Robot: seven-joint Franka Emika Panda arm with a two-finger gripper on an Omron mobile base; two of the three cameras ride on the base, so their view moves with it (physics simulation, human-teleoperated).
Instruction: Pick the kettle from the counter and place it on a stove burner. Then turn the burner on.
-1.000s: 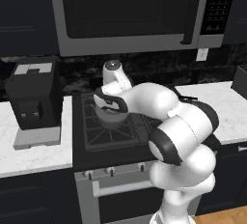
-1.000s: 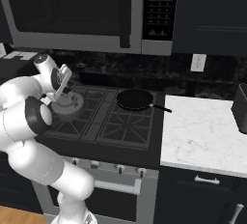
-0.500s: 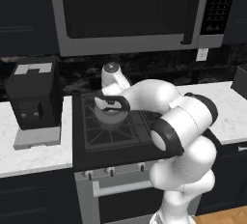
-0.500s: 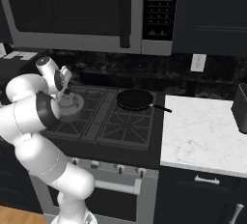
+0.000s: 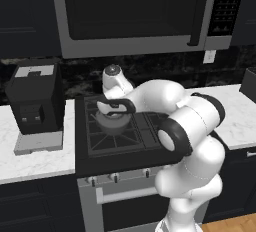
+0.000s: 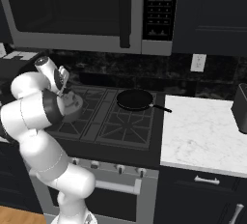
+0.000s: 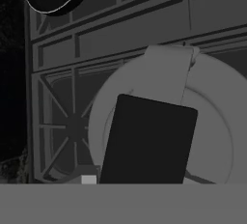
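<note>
The dull-grey kettle [image 5: 114, 122] rests on, or just over, the grate of a left stove burner [image 5: 102, 138] of the black stove [image 5: 150, 151]. My gripper [image 5: 109, 105] comes down from above and is shut on its black arched handle [image 5: 122, 104]. From the right base view the kettle [image 6: 73, 105] is half hidden behind my arm, with the gripper [image 6: 64, 89] just above it. In the hand view the handle [image 7: 147, 141] lies across the round kettle [image 7: 212, 136], above the grate spokes [image 7: 62, 121]. The white counter [image 5: 35, 158] lies to the left of the stove.
A black frying pan [image 6: 135, 99] sits on the back right burner. A dark coffee machine [image 5: 35, 103] stands on the left counter, and a microwave [image 5: 130, 11] hangs low over the stove. Silver knobs [image 6: 118, 168] line the stove front. A dark appliance [image 6: 240, 107] stands on the right counter [image 6: 202, 131].
The kettle has come down a little toward the left burner grate with my gripper still on its handle. My elbow has swung higher and to the right.
</note>
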